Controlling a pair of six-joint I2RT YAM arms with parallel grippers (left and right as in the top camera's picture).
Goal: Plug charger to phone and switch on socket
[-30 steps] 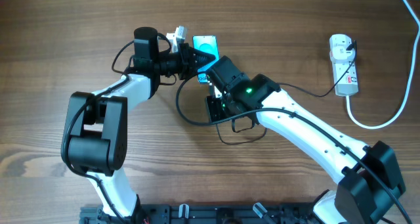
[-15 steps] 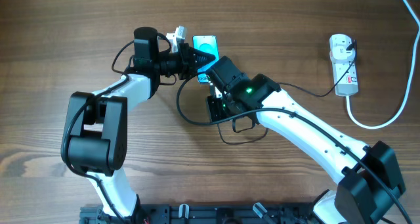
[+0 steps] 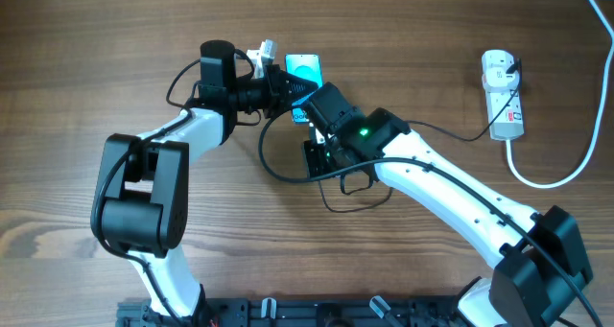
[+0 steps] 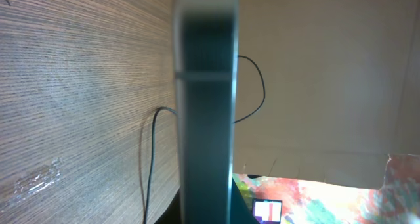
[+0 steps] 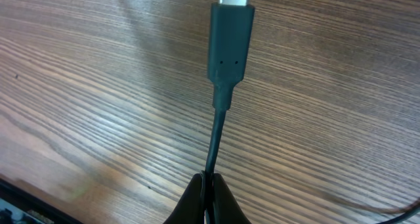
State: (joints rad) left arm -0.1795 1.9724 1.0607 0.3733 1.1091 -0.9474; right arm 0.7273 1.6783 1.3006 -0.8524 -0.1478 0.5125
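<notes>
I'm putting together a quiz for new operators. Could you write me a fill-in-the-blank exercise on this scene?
1. The left gripper is shut on the ___.
2. The right gripper pinches the charger by its thin ___ cable.
3. The socket lies on the table nearer the ___ arm.
4. The thicker cable looping away from the socket is ___.
Missing words: phone; black; right; white.

place: robot lab | signs: wood-grain table [image 3: 77, 39], left arm [image 3: 163, 140], right arm [image 3: 451, 188], bare wall [image 4: 328, 86]
</notes>
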